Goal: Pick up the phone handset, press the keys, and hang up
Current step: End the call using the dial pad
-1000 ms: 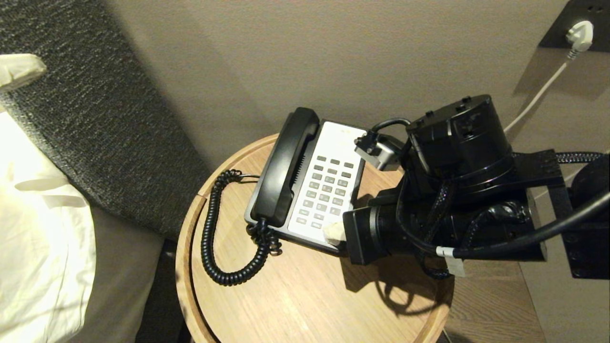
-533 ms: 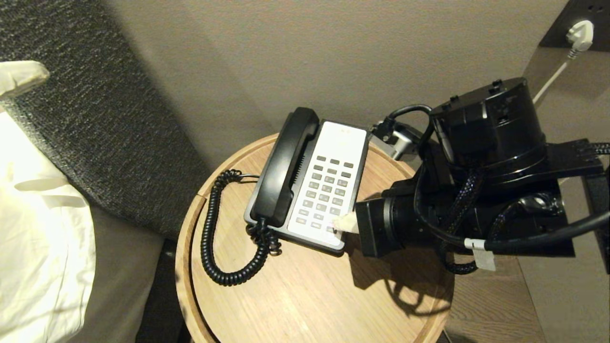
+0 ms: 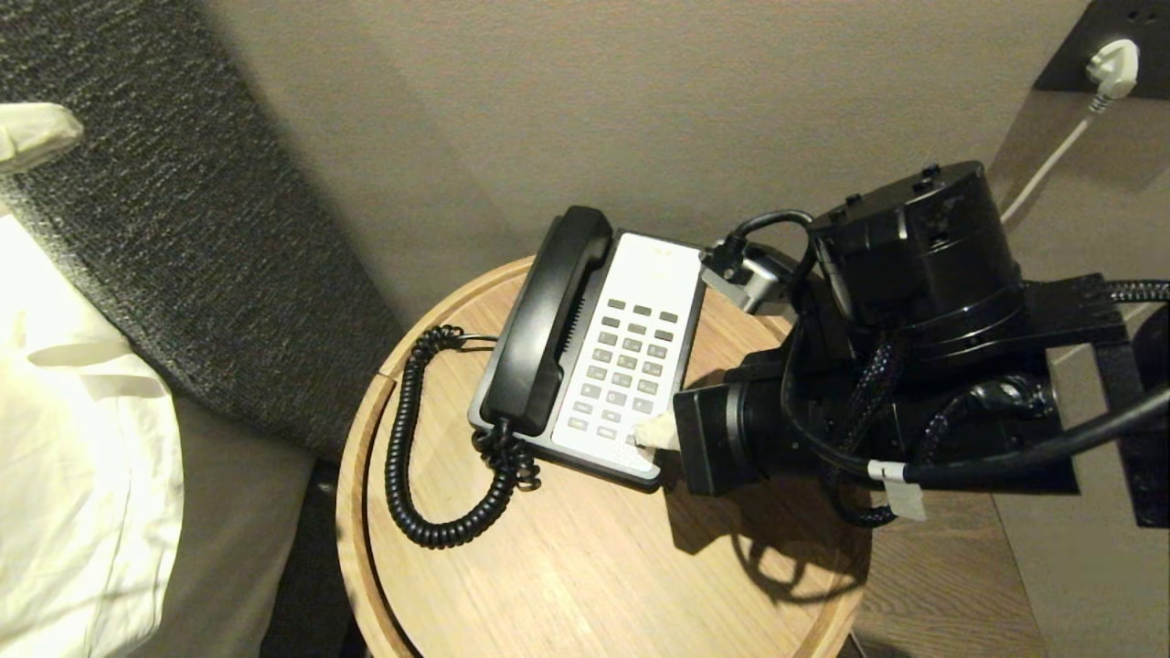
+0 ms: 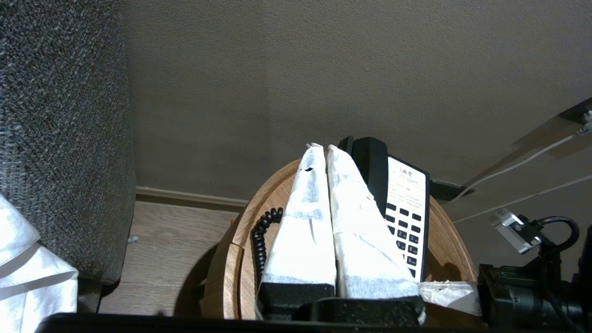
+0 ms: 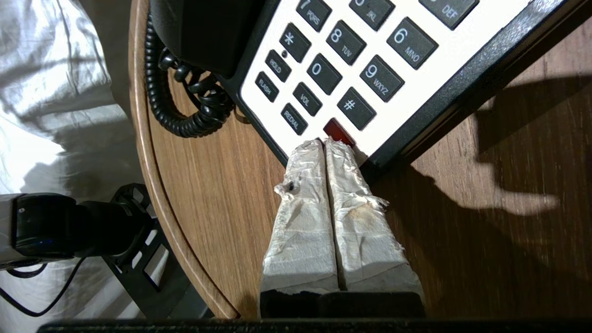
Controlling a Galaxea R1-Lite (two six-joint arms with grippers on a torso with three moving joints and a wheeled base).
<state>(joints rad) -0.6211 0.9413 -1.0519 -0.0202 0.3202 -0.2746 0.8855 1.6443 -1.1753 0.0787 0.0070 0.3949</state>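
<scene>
Right gripper [image 5: 325, 143]: fingers pressed together, holding nothing — tips at the red key [image 5: 338, 131] on the near corner of the phone base [image 3: 640, 274].
Left gripper [image 4: 320, 149]: fingers together, empty, hovering off to the side.
Handset [image 3: 547, 322]: on its cradle, not lifted.
Risk: tips slide off the edge key — base skids on the table [image 3: 585, 567].

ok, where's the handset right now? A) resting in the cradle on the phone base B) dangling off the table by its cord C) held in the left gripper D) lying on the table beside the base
A: the handset sits in the cradle of the phone base, and both grippers are shut and empty, the right gripper at the keypad's corner.
</scene>
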